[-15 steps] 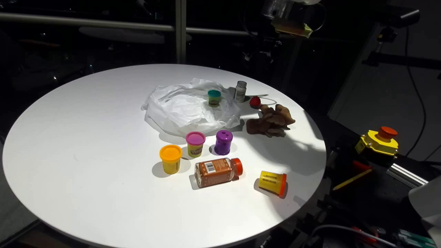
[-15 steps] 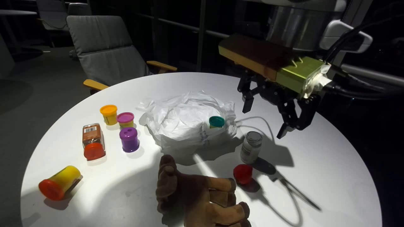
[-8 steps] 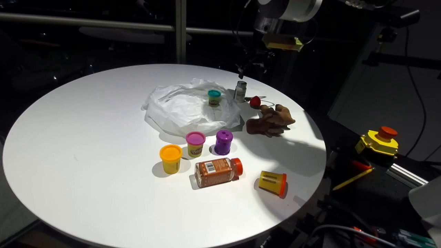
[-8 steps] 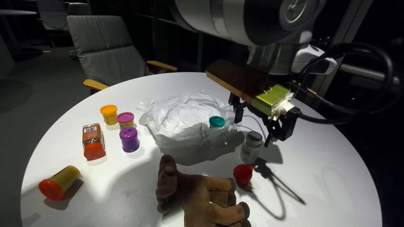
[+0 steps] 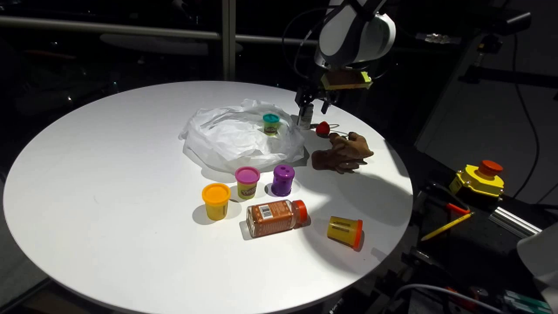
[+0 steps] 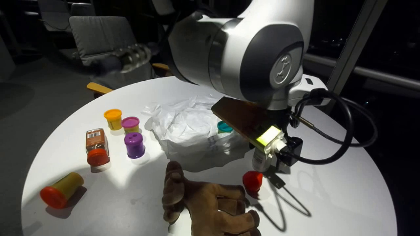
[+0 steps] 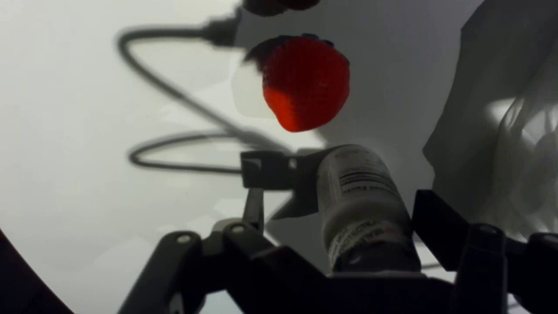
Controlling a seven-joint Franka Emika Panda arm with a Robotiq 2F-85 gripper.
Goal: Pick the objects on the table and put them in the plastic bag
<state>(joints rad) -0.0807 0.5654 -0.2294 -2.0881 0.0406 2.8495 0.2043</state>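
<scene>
My gripper [image 5: 312, 114] is lowered around the small white bottle [image 5: 306, 120]. In the wrist view the open jaws [image 7: 340, 205] straddle the upright bottle [image 7: 362, 187]; the left finger is apart from it, and the right finger is close, contact unclear. The crumpled white plastic bag [image 5: 226, 144] bears a teal-lidded tub [image 5: 270, 125]. A red strawberry [image 7: 305, 83] lies beside the bottle. Also on the table are an orange-lidded tub [image 5: 216, 203], a pink-lidded tub [image 5: 247, 183], a purple container [image 5: 283, 181], a lying spice jar [image 5: 274, 218] and a lying yellow tub [image 5: 344, 232].
A brown hand-shaped soft thing [image 6: 210, 203] lies near the strawberry. A thin cable-like loop [image 7: 170, 89], perhaps partly shadow, runs by the bottle. The round table [image 5: 109, 183] has its edge close behind the bottle. A grey chair [image 6: 101, 39] stands beyond the table.
The arm has come down and my gripper has moved from above the table to around the white bottle. The objects have not moved.
</scene>
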